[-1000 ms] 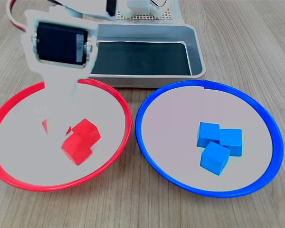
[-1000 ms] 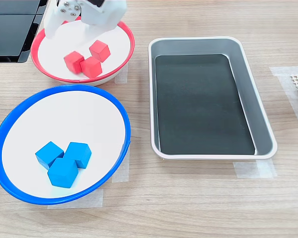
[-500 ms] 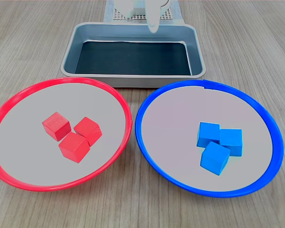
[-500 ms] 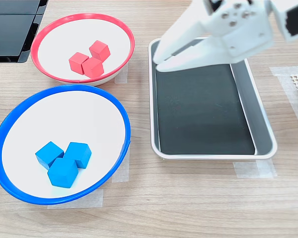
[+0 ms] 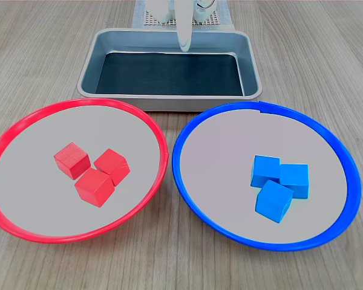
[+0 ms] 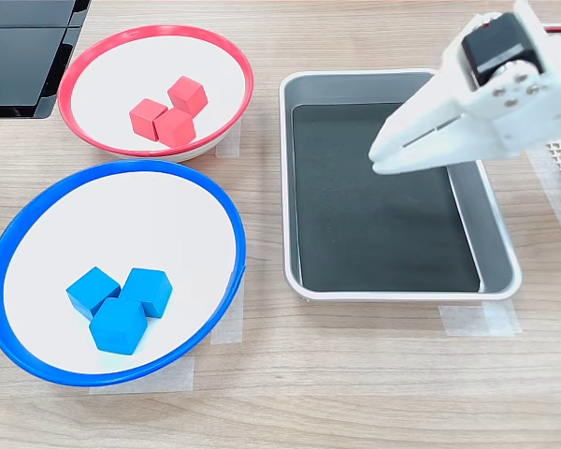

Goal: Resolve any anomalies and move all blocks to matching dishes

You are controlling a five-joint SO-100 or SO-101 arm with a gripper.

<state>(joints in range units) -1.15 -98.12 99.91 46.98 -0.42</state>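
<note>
Second exterior view shows the gripper [image 6: 381, 157] pressed together, empty, above the tray [image 6: 486, 224]; first exterior view shows only its tip.

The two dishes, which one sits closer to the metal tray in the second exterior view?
The red-rimmed dish, holding three red blocks; its rim nearly meets the tray, while the blue-rimmed dish lies farther off.

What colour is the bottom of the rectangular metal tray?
Dark, near black, inside the grey metal tray; clearest in the second exterior view.

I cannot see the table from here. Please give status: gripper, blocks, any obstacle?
Gripper above tray, nearly shut, empty. Red blocks in red dish, blue blocks in blue dish. No obstacle seen.
</note>
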